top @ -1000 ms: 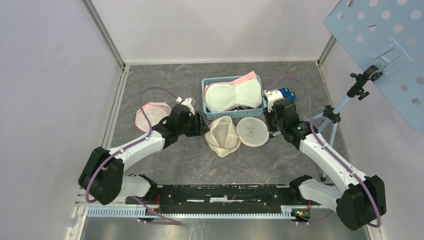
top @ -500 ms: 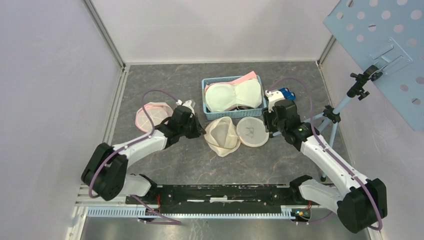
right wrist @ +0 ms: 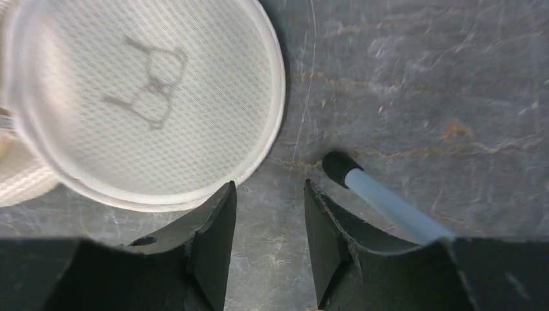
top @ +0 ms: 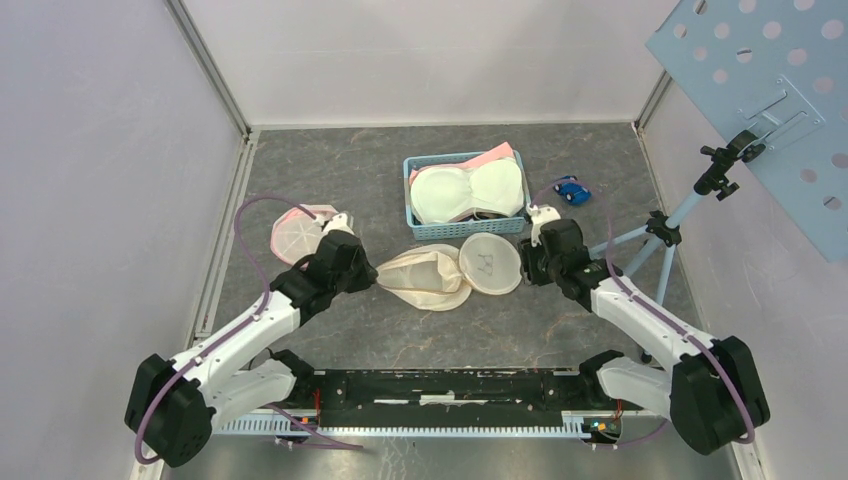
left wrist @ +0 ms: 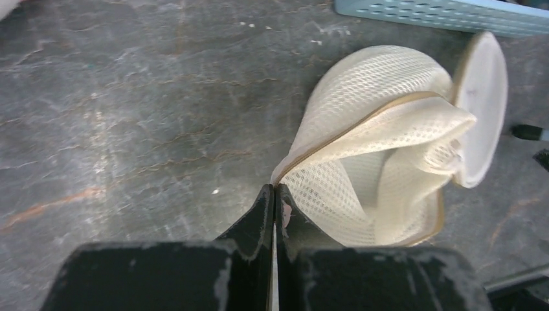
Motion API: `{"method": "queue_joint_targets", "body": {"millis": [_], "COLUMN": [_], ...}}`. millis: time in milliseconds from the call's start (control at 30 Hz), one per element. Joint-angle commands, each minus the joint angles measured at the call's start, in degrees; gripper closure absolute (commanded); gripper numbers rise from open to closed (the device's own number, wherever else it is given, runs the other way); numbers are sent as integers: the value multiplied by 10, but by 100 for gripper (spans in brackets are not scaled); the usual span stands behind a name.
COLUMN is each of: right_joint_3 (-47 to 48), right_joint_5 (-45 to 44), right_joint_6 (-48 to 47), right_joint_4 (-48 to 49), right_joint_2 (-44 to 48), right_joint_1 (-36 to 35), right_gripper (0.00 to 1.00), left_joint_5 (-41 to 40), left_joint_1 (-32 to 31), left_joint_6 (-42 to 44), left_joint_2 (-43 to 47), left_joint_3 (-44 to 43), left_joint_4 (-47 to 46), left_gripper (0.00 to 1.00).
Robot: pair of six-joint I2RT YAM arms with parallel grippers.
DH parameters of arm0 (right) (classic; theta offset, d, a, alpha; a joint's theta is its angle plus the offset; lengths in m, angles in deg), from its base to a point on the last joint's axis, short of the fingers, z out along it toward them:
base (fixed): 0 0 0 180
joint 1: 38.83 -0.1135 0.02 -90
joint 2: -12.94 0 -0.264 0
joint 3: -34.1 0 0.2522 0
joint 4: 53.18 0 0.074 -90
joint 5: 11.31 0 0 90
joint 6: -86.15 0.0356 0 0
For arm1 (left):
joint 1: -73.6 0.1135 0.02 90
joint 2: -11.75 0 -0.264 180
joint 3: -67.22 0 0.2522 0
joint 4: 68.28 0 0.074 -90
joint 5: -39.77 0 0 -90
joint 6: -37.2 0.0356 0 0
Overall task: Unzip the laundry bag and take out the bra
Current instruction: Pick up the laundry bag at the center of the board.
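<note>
The laundry bag [top: 430,278], a cream mesh pouch with a tan rim, lies on the grey table [top: 330,160] in the middle of the workspace, just in front of the blue basket [top: 420,221]. Its body is drawn out into a point toward the left. Its round flat end panel [top: 490,263], marked with a faint bra outline, sits at the right end.

In the left wrist view the mesh [left wrist: 362,149] folds open, showing its inner layers, and the tan rim runs down to a corner that meets the fingertips. The left gripper [top: 368,278] is closed tight on that pointed left tip, jaws pressed together with the rim's corner pinched between them [left wrist: 273,194].

The right gripper [top: 527,265] hovers just beside the round panel's right edge with its jaws apart and nothing between them. In the right wrist view the panel [right wrist: 142,97] lies up and to the left of the spread fingers [right wrist: 268,194], and only bare table shows between them.

A black-tipped tripod foot [right wrist: 340,165] rests near the right finger. The tripod [top: 650,235] stands at the table's right side. A white bra [top: 468,190] fills the basket. A pink mesh bag [top: 305,228] lies behind the left arm, and a blue toy car [top: 571,189] sits right of the basket.
</note>
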Motion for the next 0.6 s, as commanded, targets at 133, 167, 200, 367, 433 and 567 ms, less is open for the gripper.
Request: {"method": "queue_joint_targets", "body": {"millis": [133, 167, 200, 367, 433, 567], "right_joint_3": [-36, -36, -35, -21, -14, -7], "right_joint_5": [-9, -9, -7, 5, 10, 16], "right_joint_6": [42, 47, 50, 62, 64, 75], "right_joint_4": [88, 95, 102, 123, 126, 139], "right_joint_2": [-57, -67, -74, -106, -118, -134], "right_joint_1": [-6, -6, -6, -6, -7, -10], "right_gripper": [48, 47, 47, 47, 47, 49], "left_joint_5": [-65, -62, -60, -51, -46, -42], "left_joint_1": [-1, -1, -1, -1, -1, -1], "left_joint_6": [-25, -25, -25, -21, -18, -17], "left_joint_2": [16, 14, 13, 18, 17, 16], "left_joint_3": [-17, -19, -19, -18, -18, -17], "left_joint_4": [48, 45, 42, 26, 24, 17], "left_gripper": [98, 98, 98, 98, 98, 98]}}
